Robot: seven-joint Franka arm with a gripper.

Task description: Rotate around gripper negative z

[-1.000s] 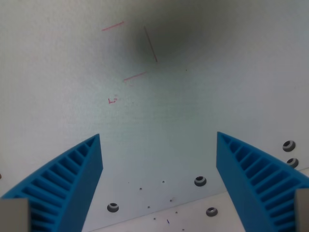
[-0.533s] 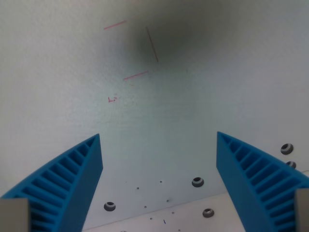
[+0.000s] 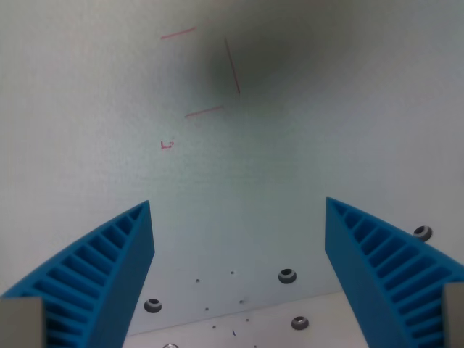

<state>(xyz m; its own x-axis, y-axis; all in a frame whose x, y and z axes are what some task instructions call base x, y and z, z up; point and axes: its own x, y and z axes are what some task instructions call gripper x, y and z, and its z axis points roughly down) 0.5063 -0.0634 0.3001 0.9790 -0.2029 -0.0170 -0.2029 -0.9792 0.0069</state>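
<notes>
My gripper (image 3: 238, 217) stands open above a pale white table top (image 3: 304, 138), with nothing between its two blue ribbed fingers. One finger (image 3: 101, 279) fills the lower part of the wrist view's left, the other (image 3: 384, 272) the lower right. Thin red pen lines (image 3: 210, 72) and a small red mark (image 3: 167, 145) are drawn on the surface ahead of the gripper.
Several metal screw heads (image 3: 287, 275) and small dark holes lie near the table panel's edge (image 3: 239, 328) at the bottom of the view. A dark blurred shadow (image 3: 246, 61) covers the surface near the top middle.
The whole scene has turned slightly in the view: screw heads at the bottom have slid left and the red lines have tilted, so the camera has rotated. The fingers stay equally wide apart.
</notes>
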